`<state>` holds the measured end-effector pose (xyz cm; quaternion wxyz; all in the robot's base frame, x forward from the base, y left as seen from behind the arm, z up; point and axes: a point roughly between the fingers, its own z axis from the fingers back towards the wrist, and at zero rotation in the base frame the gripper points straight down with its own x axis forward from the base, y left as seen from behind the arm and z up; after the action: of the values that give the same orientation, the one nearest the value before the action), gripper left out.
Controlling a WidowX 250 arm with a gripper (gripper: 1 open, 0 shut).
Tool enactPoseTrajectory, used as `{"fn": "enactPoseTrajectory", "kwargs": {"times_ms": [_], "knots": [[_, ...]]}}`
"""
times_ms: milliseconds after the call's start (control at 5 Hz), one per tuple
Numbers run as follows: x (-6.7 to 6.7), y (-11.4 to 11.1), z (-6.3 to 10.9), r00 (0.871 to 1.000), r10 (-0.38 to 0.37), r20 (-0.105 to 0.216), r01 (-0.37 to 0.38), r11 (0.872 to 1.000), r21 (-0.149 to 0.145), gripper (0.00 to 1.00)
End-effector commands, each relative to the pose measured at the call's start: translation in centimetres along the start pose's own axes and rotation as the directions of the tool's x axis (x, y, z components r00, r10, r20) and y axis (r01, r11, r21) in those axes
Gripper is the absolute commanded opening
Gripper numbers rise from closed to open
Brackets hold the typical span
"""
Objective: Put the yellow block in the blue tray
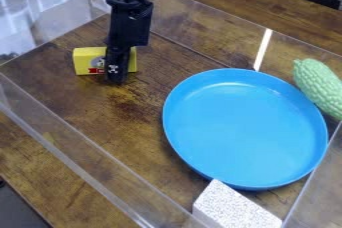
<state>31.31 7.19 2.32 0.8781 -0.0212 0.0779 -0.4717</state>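
The yellow block [88, 61] lies on the wooden table at the left, its red-and-white label partly covered. My gripper [118, 72] points straight down just in front of the block's right half, with its dark fingers together. The block still rests on the table. The blue tray [246, 126], a large round shallow dish, sits to the right of the block with a stretch of bare wood between them. Nothing lies in the tray.
A bumpy green oval object [321, 85] lies at the tray's far right edge. A white speckled sponge block [235, 208] sits at the front, just below the tray. Clear plastic walls [54, 142] border the table on the left and front.
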Motion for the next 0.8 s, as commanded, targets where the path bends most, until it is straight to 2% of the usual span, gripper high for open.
{"fn": "enactPoseTrajectory", "kwargs": {"times_ms": [0,600], "knots": [[-0.16,1.2,1.55,1.0,0.012,0.026,-0.013,0.999,0.051,0.0],[-0.3,1.71,1.36,1.0,0.006,0.03,-0.008,0.998,0.056,0.0]]}}
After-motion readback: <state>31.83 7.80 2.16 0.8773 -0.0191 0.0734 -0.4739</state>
